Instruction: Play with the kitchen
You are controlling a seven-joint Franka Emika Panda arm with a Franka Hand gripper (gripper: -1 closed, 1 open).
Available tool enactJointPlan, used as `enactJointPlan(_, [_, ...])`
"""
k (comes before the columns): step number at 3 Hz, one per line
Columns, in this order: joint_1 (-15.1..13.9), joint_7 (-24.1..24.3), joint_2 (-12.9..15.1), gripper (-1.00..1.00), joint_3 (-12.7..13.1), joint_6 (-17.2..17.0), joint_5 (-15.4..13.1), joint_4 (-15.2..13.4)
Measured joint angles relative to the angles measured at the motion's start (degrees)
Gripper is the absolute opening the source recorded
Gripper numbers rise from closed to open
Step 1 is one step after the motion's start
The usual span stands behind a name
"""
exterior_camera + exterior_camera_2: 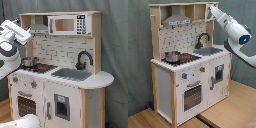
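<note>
In the second exterior view the kitchen (188,65) stands on the wooden tabletops (148,117), pot (172,56) on its stove, and my hand (210,11) reaches its top right corner, grip state I cannot tell.

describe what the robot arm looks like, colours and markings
The arm is glossy white with rounded, tube-like segments joined by darker grey bands. In the second exterior view one joint carries a round dark cap with a small blue light. In the first exterior view the near segments look bulky, white with black trim. No cables show.
</note>
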Motion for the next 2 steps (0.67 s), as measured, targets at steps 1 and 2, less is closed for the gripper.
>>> enactJointPlan(1, [-0.49,4.69,-0.66,1.00,0.31,-3.05,0.00,1.25])
enactJointPlan(2, [-0.61,9.01,-0.55,1.00,0.82,-6.52,-0.01,2.82])
